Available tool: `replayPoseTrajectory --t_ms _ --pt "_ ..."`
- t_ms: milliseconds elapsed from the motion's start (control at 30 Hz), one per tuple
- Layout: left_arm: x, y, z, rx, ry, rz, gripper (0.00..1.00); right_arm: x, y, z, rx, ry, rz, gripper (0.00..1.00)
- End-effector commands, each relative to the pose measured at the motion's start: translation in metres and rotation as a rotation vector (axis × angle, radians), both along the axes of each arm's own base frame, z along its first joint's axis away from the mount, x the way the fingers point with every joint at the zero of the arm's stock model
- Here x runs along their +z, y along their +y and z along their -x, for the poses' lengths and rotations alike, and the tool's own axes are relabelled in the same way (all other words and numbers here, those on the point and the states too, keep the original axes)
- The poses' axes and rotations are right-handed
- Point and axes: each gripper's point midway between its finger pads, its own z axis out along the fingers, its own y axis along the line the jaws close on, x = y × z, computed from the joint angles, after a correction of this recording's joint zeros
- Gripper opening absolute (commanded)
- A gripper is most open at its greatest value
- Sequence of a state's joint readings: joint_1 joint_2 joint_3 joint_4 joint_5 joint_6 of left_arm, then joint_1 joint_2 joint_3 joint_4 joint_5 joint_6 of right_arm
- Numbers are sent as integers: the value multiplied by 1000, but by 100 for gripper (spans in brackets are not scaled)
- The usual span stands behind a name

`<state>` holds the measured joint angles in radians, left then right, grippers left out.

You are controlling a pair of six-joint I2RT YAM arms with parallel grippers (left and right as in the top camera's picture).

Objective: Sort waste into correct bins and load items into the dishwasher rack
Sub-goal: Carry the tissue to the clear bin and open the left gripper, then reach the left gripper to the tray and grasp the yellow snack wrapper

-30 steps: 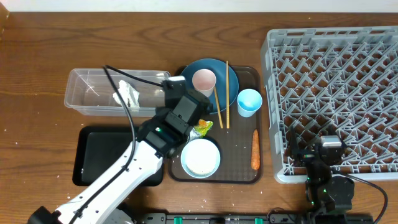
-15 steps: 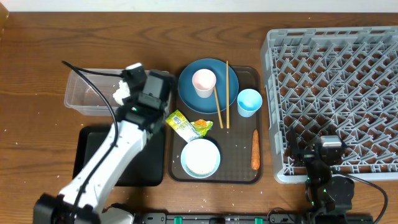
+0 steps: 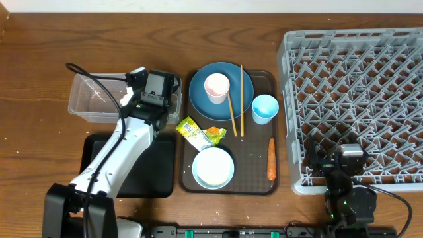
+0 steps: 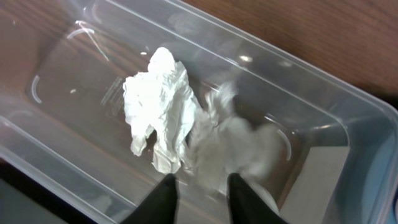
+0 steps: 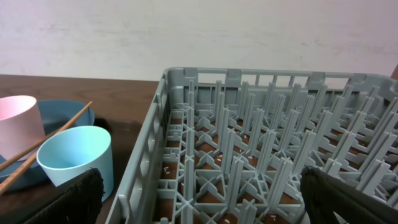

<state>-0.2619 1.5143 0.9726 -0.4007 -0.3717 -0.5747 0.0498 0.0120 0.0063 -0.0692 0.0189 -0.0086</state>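
Left claw (image 4: pixel 200 184) narrowly parted above clear tub (image 4: pixel 69 73), crumpled white paper (image 4: pixel 163 102) inside (partly blurred), right claw (image 5: pixel 205 198) wide

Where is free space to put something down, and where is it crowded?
The dishwasher rack holds nothing. The black tray is bare where the left arm does not cover it. Bare wood runs behind the clear tub. On the brown tray, only the patch between bowl and carrot is free; the rest is crowded.
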Motion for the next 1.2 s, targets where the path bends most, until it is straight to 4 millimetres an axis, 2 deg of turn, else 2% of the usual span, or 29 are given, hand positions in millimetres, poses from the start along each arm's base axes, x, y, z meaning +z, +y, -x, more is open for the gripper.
replayPoseTrajectory --t_ms 0,200,300,433,600,733,933,1133,1167 --pt "-3 2 2 7 7 -2 38 0 -2 0 -8 -1 4 99" --pt "-3 1 3 2 10 -3 40 0 -2 0 -9 -1 4 99" --pt "-2 -9 8 -31 23 25 40 0 -2 0 -9 -1 4 99" --pt "20 -38 19 -125 -4 111 41 0 -2 0 -9 -1 4 99" --pt "53 -56 40 -199 -60 133 43 0 -2 0 -9 -1 4 99" --pt "60 -70 58 -260 -44 156 48 0 -2 0 -9 -1 4 99" --pt "38 -105 85 -321 100 303 48 0 -2 0 -9 -1 4 99" --pt "4 -113 87 -234 203 318 46 0 -2 0 -9 -1 4 99" --pt "-2 -113 87 -210 221 321 42 0 -2 0 -9 -1 4 99"
